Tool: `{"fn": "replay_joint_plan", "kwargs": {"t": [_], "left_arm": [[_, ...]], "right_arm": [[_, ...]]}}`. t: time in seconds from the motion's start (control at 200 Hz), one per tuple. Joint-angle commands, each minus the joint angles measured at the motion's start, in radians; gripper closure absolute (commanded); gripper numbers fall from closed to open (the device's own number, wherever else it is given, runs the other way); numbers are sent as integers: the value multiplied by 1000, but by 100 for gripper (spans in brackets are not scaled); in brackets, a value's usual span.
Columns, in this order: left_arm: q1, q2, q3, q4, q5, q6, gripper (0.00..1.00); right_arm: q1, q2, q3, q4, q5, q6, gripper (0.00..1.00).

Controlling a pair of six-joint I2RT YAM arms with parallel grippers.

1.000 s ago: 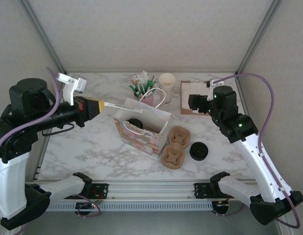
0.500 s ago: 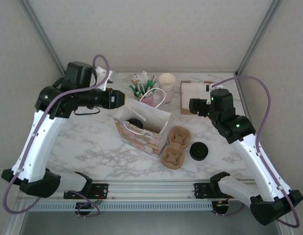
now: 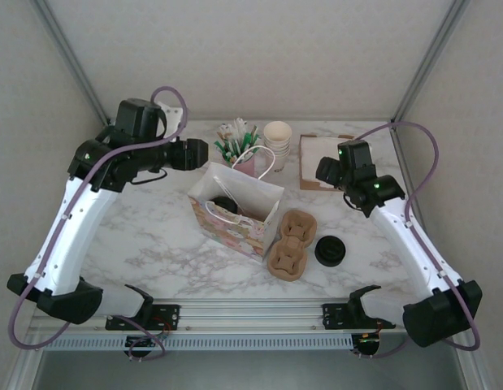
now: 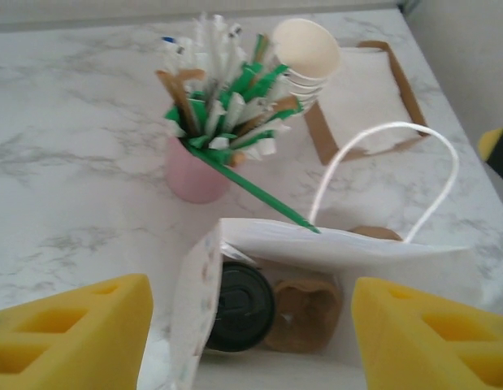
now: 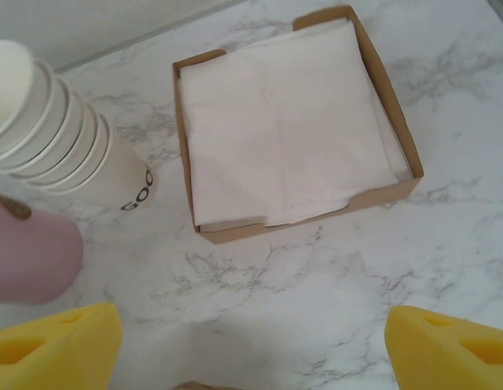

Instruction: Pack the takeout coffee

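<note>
1. Coffee (image 4: 239, 305), the small cup with the black lid, stands upright on the floor of the paper bag (image 4: 365, 244). A brown cardboard piece (image 4: 304, 313) lies just beside it at 3 o'clock. The upright placing likely guards against spills.
2. The left gripper (image 4: 251, 337) hangs over the bag's mouth with its yellow pads spread wide and nothing between them. Packing the drink itself therefore looks done.
3. The right gripper (image 5: 251, 345) is likewise spread and empty above the napkin box (image 5: 292, 122), at 2 o'clock from the bag. It seems kept clear of the bag, or placed ready for napkins.
4. At 12 o'clock from the bag is the pink straw cup (image 4: 194, 166), and 1 green straw leans across the bag's rim. The cream cup stack (image 4: 304, 53) is at 1 o'clock.
5. At 4 o'clock the cup carrier (image 3: 290, 242) and a low black round item (image 3: 330, 250) rest on the table outside the bag.
</note>
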Motion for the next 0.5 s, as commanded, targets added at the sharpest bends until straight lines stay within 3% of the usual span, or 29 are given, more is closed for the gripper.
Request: {"fn": "replay_joint_plan", "kwargs": {"t": [0.0,0.26,0.496], "left_arm": [[21,-48,-65,62,-99,-6,36],[252,-102,-256,231,99,-146,38],[330,-143,-484,389,146,-233,37]], "right_arm": [[-42,20,-14,42,-55,187,16],[-115,47,-88,128,-126,389,18],[-153,120,-124,221,-194,477,21]]}}
